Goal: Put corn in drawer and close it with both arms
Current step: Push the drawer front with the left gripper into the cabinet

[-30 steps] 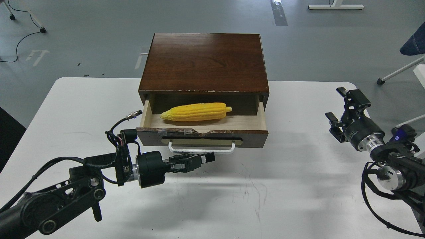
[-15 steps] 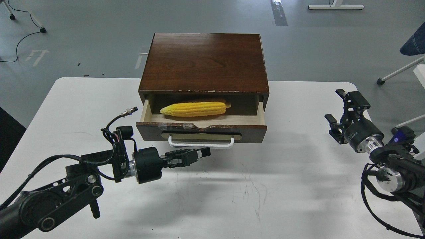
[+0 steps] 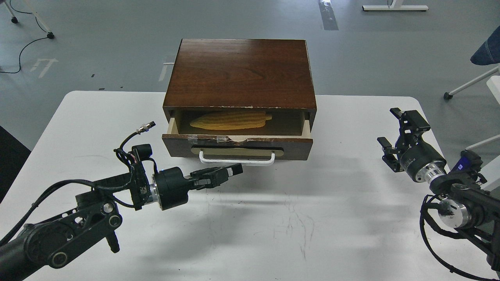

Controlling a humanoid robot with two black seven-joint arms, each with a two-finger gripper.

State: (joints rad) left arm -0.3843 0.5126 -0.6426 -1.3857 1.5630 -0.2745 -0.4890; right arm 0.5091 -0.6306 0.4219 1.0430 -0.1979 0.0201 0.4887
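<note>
The corn point(image 3: 230, 120) lies on its side in the drawer point(image 3: 237, 146), point to the left, now in shadow under the cabinet top point(image 3: 240, 72). The drawer is only a little way out. Its dark front carries a white bar handle point(image 3: 236, 160). My left gripper point(image 3: 228, 173) is shut and empty, its tips just below and in front of the handle. My right gripper point(image 3: 394, 125) is open and empty, well to the right of the drawer above the table.
The dark wooden cabinet stands at the far middle of the white table point(image 3: 273, 226). Grey floor lies beyond, with a chair leg point(image 3: 468, 84) at the far right and cables at the far left.
The drawer has slid back into the cabinet, taking the corn into shadow. My left gripper has followed it forward, staying at the handle. My right gripper has shifted slightly left.
</note>
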